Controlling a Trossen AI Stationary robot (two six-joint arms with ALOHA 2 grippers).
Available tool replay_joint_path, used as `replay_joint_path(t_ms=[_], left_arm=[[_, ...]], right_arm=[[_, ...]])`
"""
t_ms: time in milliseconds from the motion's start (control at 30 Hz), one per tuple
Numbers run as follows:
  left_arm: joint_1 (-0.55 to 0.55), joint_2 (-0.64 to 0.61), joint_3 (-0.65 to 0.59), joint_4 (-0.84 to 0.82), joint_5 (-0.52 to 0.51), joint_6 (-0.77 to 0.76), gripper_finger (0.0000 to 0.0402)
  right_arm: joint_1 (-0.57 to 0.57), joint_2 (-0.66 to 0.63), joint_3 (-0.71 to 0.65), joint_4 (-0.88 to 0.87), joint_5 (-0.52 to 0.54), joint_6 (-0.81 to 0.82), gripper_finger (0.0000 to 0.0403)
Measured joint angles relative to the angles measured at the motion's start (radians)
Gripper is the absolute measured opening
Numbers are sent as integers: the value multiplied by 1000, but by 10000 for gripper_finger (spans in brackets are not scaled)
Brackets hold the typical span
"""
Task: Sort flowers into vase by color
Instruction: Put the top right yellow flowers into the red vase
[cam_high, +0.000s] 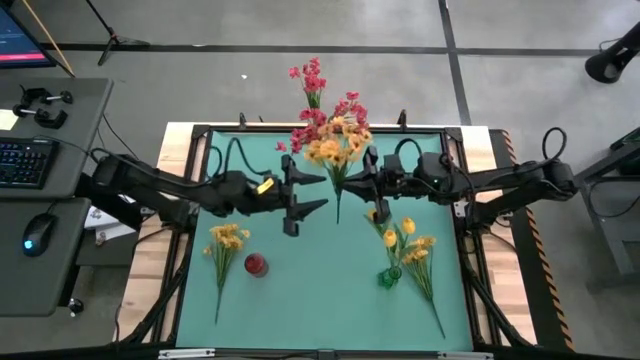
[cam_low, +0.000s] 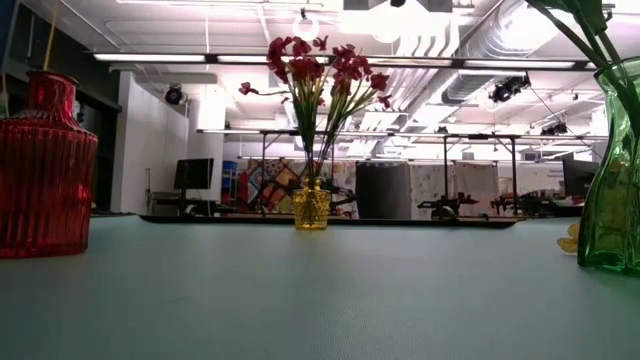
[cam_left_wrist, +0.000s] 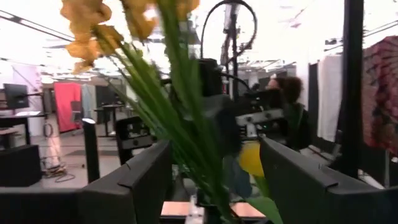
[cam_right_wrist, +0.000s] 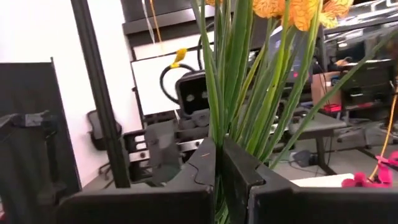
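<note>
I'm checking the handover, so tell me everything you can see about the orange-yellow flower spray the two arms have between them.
The orange-yellow spray is an artificial bunch of small clustered blossoms on long thin green stems and narrow leaves, held above the table's far middle, just in front of the red-pink flowers. The right hand is shut on its stems. The left hand stands open just short of the same stems, its fingers apart and not pinching them. The lower stem end hangs free over the teal mat.
</note>
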Motion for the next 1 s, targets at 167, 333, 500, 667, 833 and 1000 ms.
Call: replay_joint_path(t_ms=[167,333,500,667,833,1000], left_arm=[[39,51,60,1,0,-3,232],[60,86,104,2,42,-25,232],[71,123,145,-2,137,-28,232],[81,140,174,-7,143,-30,230],[81,137,198,-52,142,-28,174],[87,135,229,-157,156,-28,29]], right_arm=[[0,-1,0,5,-37,-24,0],[0,-2,0,12,-47,-28,0],[0,-1,-1,2,-70,-35,0],[0,-1,-1,-15,-94,-24,0],[0,-1,-1,-66,-86,-24,0],[-2,-3,-1,-96,-72,-31,11]])
